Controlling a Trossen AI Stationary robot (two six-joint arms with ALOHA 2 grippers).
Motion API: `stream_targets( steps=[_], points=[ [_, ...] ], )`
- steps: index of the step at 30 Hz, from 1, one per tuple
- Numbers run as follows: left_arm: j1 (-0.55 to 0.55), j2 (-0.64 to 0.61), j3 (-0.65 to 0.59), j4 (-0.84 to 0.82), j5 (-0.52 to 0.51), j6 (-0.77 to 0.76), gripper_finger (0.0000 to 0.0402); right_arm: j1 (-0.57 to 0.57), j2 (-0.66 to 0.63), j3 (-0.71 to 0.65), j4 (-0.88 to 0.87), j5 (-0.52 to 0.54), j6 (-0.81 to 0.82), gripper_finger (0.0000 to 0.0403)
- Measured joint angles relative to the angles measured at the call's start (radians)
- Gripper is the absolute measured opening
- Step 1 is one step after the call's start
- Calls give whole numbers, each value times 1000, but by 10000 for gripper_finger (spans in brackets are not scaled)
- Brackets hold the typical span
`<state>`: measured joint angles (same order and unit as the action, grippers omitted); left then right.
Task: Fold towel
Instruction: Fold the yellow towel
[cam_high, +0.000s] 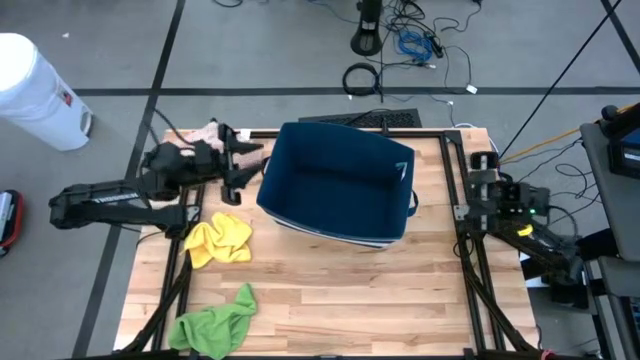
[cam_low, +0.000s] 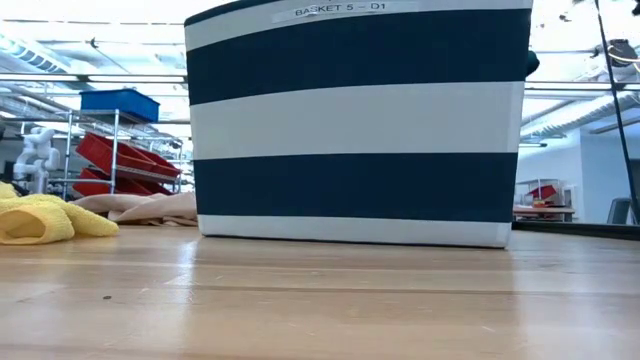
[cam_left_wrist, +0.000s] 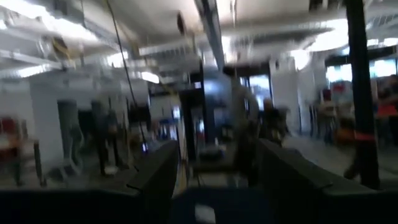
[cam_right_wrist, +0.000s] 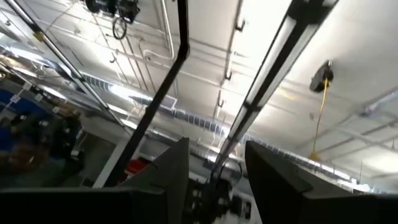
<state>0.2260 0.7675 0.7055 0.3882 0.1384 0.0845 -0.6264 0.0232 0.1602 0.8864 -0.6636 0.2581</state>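
Left claw: the left claw (cam_high: 243, 165) hovers beside the basket's left side, fingers (cam_left_wrist: 155, 177) spread wide, holding nothing.
Right claw: the right claw (cam_right_wrist: 214, 165) is moving at the bench's right edge, tilted up toward the ceiling, fingers parted, empty.
Basket: the navy-and-white striped basket (cam_high: 340, 185) stands at the bench's rear centre.
Towels: yellow towel (cam_high: 220, 240) crumpled left of the basket; green towel (cam_high: 215, 322) near the front left edge; pink towel (cam_high: 200, 135) under the left arm at the rear left.
Bench: wooden bench (cam_high: 350, 290).

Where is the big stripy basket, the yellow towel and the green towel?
Basket (cam_high: 340, 185): high view, on its dark blue inside.
Yellow towel (cam_high: 218, 240): high view, on the middle of the crumpled cloth.
Green towel (cam_high: 215, 322): high view, on the middle of the bunched cloth.
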Motion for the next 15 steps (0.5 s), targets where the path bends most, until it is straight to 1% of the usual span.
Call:
stream_targets(
  steps=[3,6,8,10,12,15],
  points=[
    [0,-2,29,-143,17,-24,222,0,44,94,-22,-30,0,146],
    [-1,-2,50,-302,31,-33,222,0,116,207,-81,-97,0,146],
    [-11,-1,62,-375,41,-56,222,0,176,284,-148,-147,0,146],
    [-21,-1,77,-392,77,-81,222,0,241,364,-227,-194,0,146],
    [-34,-2,91,-381,141,-105,222,0,311,439,-299,-232,-1,146],
    [-59,-2,118,-377,206,-129,222,1,424,544,-361,-277,-2,146]
  ],
)
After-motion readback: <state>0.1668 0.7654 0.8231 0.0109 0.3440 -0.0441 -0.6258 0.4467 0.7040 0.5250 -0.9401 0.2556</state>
